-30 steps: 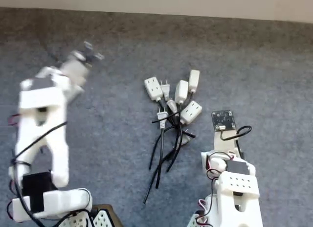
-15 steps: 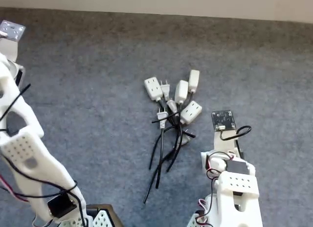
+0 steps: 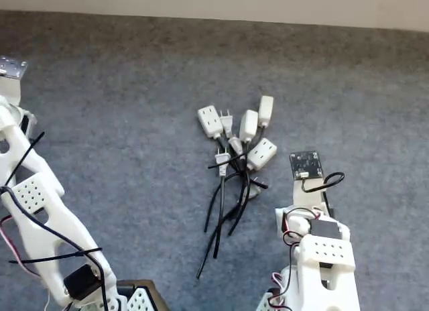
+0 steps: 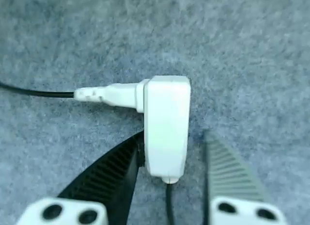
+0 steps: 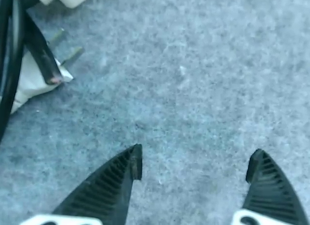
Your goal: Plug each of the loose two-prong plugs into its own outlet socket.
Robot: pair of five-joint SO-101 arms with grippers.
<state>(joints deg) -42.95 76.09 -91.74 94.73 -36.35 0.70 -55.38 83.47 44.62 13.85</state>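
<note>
My left jaws stand apart astride the white socket block (image 4: 167,123) on the table (image 4: 252,50); I'd centre it before squeezing. Right jaws gape near a loose plug (image 5: 29,87).

**Grey Tabletop Bearing a Tangle of Cords**

A grey, carpet-like tabletop (image 3: 134,137) is carrying everything. Black cords (image 3: 224,210) are lying bundled near its middle. Past the bundle's far end, white socket blocks (image 3: 210,121) and two-prong plugs (image 3: 226,123) are fanning out, crowding together. A white arm (image 3: 315,257) is standing just beside the bundle, and a second white arm (image 3: 40,210) is standing well apart from it.
</note>
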